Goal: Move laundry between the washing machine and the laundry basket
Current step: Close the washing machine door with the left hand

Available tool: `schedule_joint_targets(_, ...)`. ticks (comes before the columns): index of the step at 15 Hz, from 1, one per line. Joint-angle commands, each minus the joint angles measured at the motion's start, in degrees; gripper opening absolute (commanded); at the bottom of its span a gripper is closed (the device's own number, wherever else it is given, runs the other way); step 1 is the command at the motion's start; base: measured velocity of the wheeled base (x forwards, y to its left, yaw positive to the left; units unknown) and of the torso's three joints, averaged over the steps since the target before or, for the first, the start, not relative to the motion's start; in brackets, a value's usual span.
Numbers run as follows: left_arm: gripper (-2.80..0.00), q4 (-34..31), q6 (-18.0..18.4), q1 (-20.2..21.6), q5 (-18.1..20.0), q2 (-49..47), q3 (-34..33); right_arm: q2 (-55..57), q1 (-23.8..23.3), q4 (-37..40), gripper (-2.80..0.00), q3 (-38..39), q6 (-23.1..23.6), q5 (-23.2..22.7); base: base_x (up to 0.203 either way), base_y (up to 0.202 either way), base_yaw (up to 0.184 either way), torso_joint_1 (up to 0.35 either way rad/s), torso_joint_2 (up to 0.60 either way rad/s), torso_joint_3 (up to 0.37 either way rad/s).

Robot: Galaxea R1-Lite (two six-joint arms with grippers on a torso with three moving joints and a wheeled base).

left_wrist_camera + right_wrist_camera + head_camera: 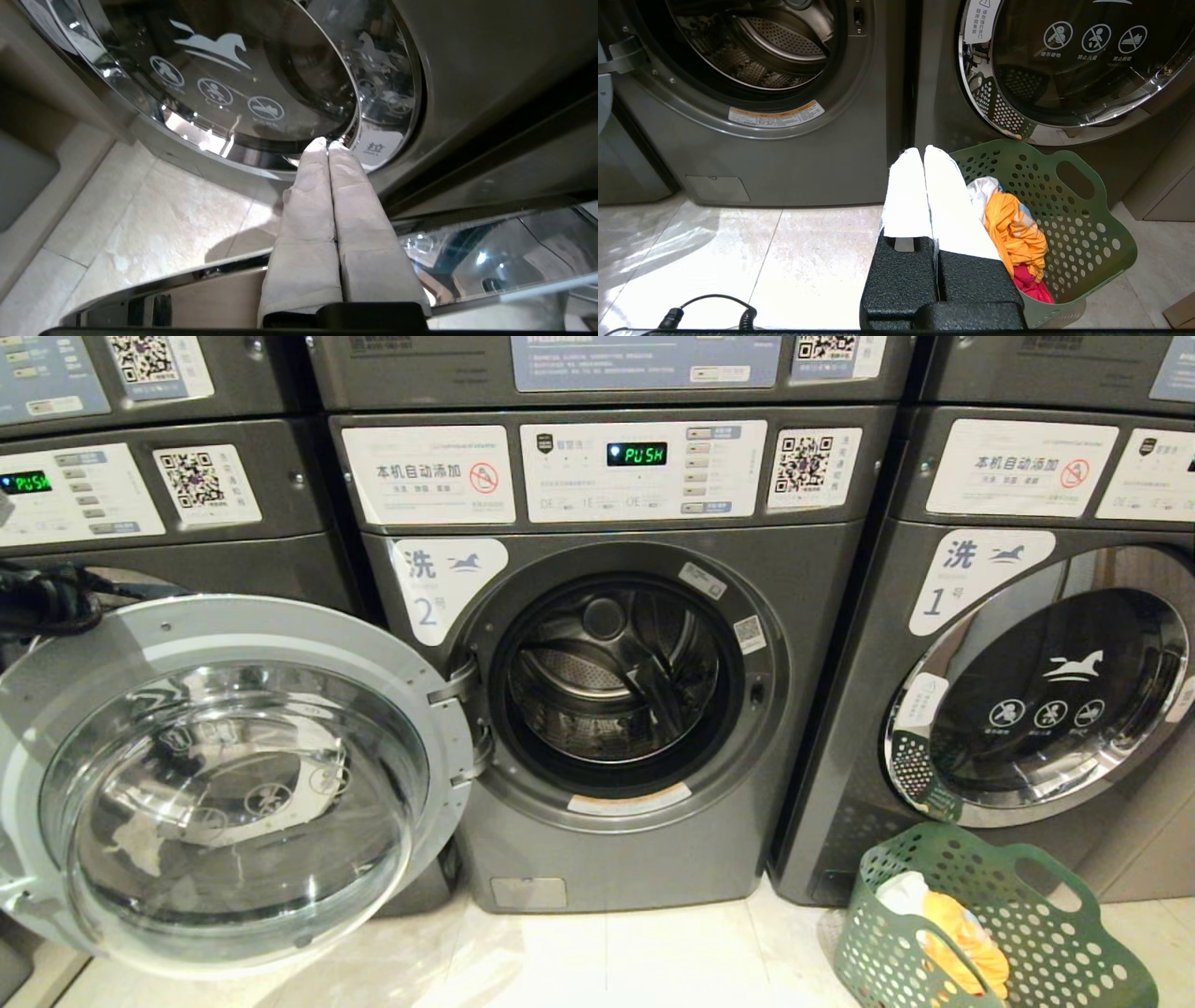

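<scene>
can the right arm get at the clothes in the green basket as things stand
Probably yes: the right gripper hangs just beside the green laundry basket, whose top is open, with the orange garment exposed. Its jaws are shut, so they'd need opening first.
</scene>
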State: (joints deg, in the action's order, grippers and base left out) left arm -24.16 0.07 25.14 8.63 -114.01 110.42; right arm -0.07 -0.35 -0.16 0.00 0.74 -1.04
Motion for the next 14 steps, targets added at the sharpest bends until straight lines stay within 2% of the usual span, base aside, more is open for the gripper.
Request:
schedule_joint_targets(1, -2.8, -5.32, 0.04, -0.35, 0.63, 0.65, -0.03, 0.07, 0.0, -0.02, -2.8, 0.0, 0.05, -0.02, 0.0, 0.0, 0.0, 0.0, 0.0, 0.0)
schedule_joint_targets(5, -2.8, -19.96, 0.01, -3.21, 1.79, 6.46, -0.04, 0.07, 0.0, -0.02, -2.8, 0.0, 0.05, -0.02, 0.0, 0.0, 0.0, 0.0, 0.0, 0.0)
schedule_joint_targets(8, -2.8, -31.89, 0.01, -7.0, 5.99, 12.75, -0.11, 0.07, 0.0, -0.02, -2.8, 0.0, 0.05, -0.02, 0.0, 0.0, 0.0, 0.0, 0.0, 0.0)
schedule_joint_targets(9, -2.8, -36.51, 0.0, -9.36, 7.07, 14.73, -0.17, 0.07, 0.0, -0.02, -2.8, 0.0, 0.05, -0.02, 0.0, 0.0, 0.0, 0.0, 0.0, 0.0)
schedule_joint_targets(11, -2.8, -41.48, -0.24, -14.43, 7.92, 17.08, -0.55, 0.07, 0.0, -0.02, -2.8, 0.0, 0.05, -0.02, 0.0, 0.0, 0.0, 0.0, 0.0, 0.0)
schedule_joint_targets(12, -2.8, -42.51, -0.68, -16.62, 8.01, 17.85, -1.06, 0.07, 0.0, -0.02, -2.8, 0.0, 0.05, -0.02, 0.0, 0.0, 0.0, 0.0, 0.0, 0.0)
schedule_joint_targets(14, -2.8, -42.99, -3.26, -23.82, 8.04, 18.45, -2.2, 0.07, 0.0, -0.02, -2.8, 0.0, 0.05, -0.02, 0.0, 0.0, 0.0, 0.0, 0.0, 0.0)
